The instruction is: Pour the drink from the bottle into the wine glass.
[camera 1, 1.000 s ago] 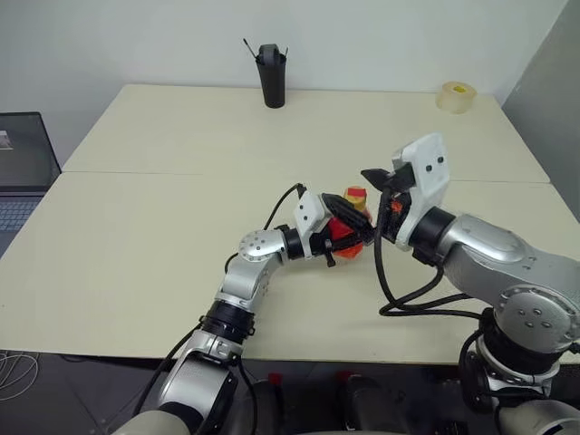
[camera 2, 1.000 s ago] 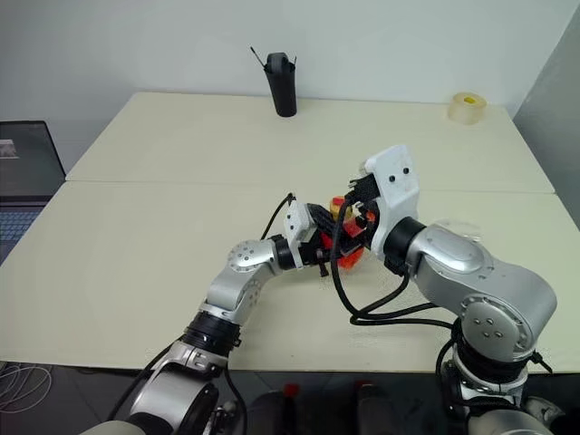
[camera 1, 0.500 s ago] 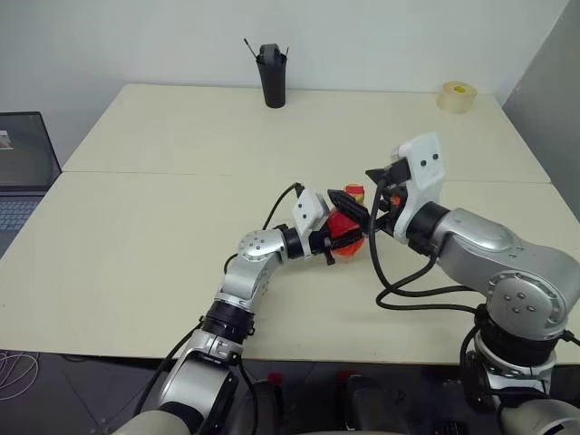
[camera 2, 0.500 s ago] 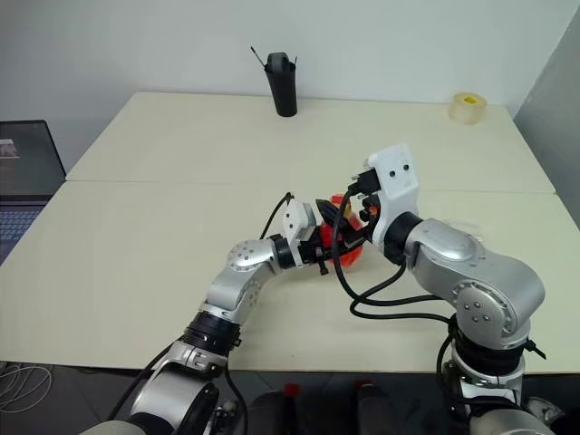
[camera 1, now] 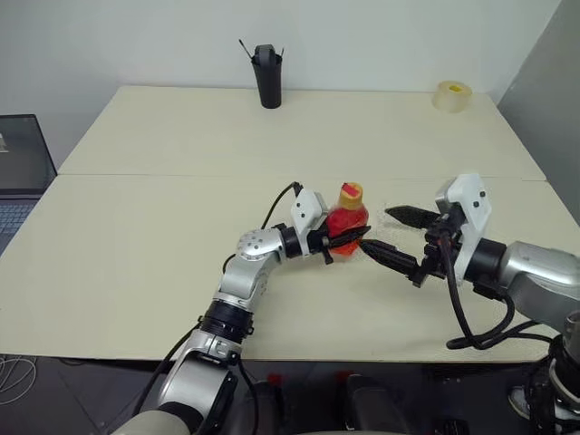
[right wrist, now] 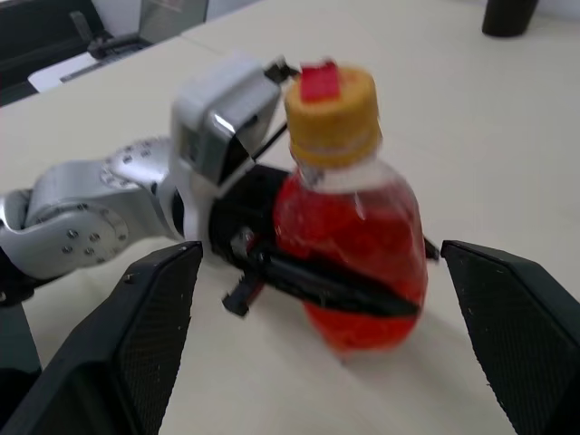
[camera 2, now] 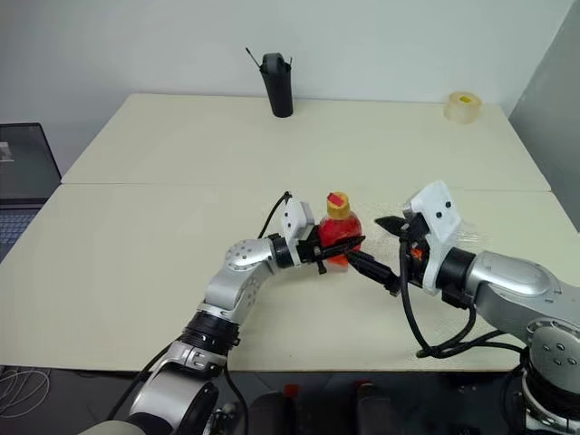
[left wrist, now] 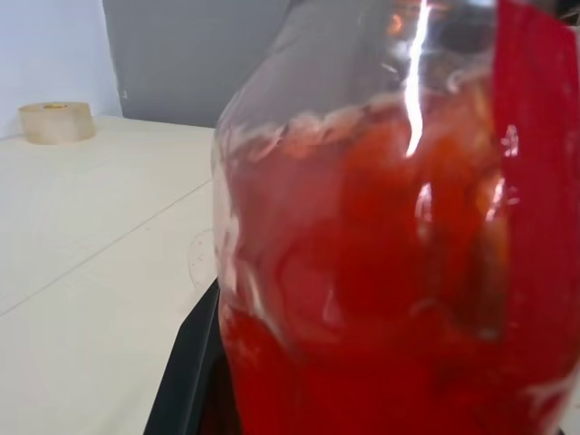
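The bottle (camera 1: 347, 217) is held upright above the table, clear plastic full of the red drink (left wrist: 381, 299), with a yellow cap (right wrist: 332, 111) carrying a small red tab. My left gripper (camera 1: 348, 238) reaches in from the left and is shut on the bottle's lower body; one black finger (right wrist: 331, 285) crosses the front. My right gripper (camera 1: 375, 228) sits just right of the bottle, level, open wide, its fingers (right wrist: 149, 317) apart and touching nothing. I cannot make out the wine glass.
A tall black cup (camera 1: 268, 77) with sticks stands at the table's far edge. A tape roll (camera 1: 451, 95) lies at the far right corner. A laptop (camera 1: 18, 172) sits off the left edge. A seam (camera 1: 163, 174) crosses the table (camera 1: 136, 245).
My right gripper has drawn back from above the bottle's cap to the right and turned level, leaving the cap uncovered. The left gripper and bottle have stayed put.
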`<state>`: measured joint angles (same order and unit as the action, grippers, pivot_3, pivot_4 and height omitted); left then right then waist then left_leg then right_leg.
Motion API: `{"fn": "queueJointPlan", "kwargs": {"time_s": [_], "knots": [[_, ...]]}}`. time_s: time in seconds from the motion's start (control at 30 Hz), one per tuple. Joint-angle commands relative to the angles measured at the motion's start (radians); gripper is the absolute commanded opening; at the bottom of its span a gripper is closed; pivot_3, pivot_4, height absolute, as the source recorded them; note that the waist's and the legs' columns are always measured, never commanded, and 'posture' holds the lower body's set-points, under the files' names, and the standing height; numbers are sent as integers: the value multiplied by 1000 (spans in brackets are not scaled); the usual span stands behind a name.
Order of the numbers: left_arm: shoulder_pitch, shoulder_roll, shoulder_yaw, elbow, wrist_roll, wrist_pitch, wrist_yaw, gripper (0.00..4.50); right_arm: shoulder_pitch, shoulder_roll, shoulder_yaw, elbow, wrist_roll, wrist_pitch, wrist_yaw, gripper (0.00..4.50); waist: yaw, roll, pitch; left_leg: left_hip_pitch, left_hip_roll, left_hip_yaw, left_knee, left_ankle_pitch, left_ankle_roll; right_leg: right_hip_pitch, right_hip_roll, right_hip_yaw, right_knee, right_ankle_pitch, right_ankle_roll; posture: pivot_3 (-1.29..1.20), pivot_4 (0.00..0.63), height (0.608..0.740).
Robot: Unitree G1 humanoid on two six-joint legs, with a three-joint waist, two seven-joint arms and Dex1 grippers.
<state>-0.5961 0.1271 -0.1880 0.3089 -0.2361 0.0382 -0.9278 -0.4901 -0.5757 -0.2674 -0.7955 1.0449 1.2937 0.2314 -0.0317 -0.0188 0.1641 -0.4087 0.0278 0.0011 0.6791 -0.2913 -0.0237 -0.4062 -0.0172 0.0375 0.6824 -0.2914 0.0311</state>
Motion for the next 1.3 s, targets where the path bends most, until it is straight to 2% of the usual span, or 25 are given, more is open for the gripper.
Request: {"fn": "queueJointPlan", "kwargs": {"time_s": [0.03, 0.37, 0.57, 0.8, 0.97, 1.3], "knots": [[-24, -3, 13, -42, -13, -26, 0, 1426, -78, 44, 44, 49, -55, -58, -82, 4500, 2, 0, 0, 0, 0, 0, 0, 0, 0, 0, 0, 0, 0, 0, 0, 0, 150, 740], [-11, -3, 6, -64, -11, -21, 5, 1426, -155, 107, 177, 126, -122, -132, -78, 4500, 5, 0, 0, -1, 2, 0, 0, 0, 0, 0, -3, 0, 0, 0, 0, 0, 150, 740], [-11, 4, 9, -68, -9, -23, 8, 1425, -229, 142, 240, 244, -262, -202, -105, 4500, 4, 0, 0, -1, 1, 0, 0, 0, 0, 0, -2, 0, 0, 0, 0, 0, 150, 740], [-13, 2, 12, -69, -12, -23, 18, 1425, -246, 184, 272, 309, -349, -257, -96, 4500, 4, 0, 0, -1, 2, 0, 0, 0, 0, 0, -3, 0, 0, 0, 0, 0, 150, 740], [-13, 6, 13, -70, -12, -23, 22, 1425, -225, 183, 258, 314, -368, -263, -84, 4500, 4, 0, 0, -1, 2, 0, 0, 0, 0, 0, -3, 0, 0, 0, 0, 0, 150, 740], [-21, 12, 22, -56, -8, -26, 22, 1423, -103, 46, 89, 213, -252, -193, 3, 4500, 5, 0, 0, -1, 2, 0, 0, 0, 0, 0, -3, 0, 0, 0, 0, 0, 150, 740]]}}
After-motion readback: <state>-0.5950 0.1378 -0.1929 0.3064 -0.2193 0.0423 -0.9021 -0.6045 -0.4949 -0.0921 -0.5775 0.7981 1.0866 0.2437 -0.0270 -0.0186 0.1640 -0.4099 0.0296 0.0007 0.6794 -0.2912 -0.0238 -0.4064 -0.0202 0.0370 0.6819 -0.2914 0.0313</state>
